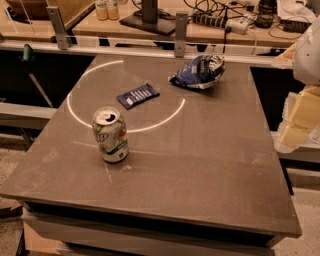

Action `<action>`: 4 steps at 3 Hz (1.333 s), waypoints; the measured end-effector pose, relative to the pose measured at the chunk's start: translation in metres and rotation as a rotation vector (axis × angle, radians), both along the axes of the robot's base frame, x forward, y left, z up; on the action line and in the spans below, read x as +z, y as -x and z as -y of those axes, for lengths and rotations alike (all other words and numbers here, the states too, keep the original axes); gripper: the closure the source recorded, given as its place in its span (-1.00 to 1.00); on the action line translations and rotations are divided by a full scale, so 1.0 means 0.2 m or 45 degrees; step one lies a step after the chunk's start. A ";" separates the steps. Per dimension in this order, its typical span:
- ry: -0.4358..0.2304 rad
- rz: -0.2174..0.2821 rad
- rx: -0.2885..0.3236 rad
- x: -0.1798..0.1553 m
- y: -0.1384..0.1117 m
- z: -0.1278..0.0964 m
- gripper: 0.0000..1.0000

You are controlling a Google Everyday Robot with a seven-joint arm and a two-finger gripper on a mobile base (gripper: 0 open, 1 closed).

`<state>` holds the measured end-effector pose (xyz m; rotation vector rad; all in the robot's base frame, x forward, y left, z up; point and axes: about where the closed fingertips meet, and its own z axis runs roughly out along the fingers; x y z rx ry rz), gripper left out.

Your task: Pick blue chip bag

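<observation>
The blue chip bag (198, 71) lies at the far right of the tabletop (200, 165), near the back edge. It is a puffy, crumpled foil pouch, dark blue with white and silvery patches. Its creased skin catches the light and one end is bunched up higher than the other. It is wider than the soda can (110, 135) and lies apart from everything else.

The tabletop is a flat, matte grey-brown slab with faint scratches and a thick square edge. A thin bright ring of light (165, 120) curves across its far half. The soda can stands upright on the near left, just outside the ring's front arc. It is a smooth metal cylinder with a pale label, green lettering and a shiny top with its tab. Between can and bag, inside the ring, lies a small wrapper (138, 95) — flat, rectangular, dark blue with white print, turned at an angle.

The gripper (299, 120) hangs at the right edge of the view, beyond the tabletop's right side and well apart from the bag. It shows as pale, yellowish blocky segments under a rounded white housing — whether it is open or closed cannot be told.

Behind the tabletop runs a wooden bench (210, 31) carrying tangled dark cables (210, 7) and a power strip (212, 21).
</observation>
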<state>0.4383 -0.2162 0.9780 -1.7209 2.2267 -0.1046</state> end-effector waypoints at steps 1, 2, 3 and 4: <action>0.000 0.000 0.000 0.00 0.00 0.00 -1.00; -0.091 0.092 0.001 0.04 -0.08 0.01 -1.00; -0.289 0.248 -0.052 0.12 -0.26 0.07 -1.00; -0.431 0.409 -0.114 0.17 -0.51 0.09 -1.00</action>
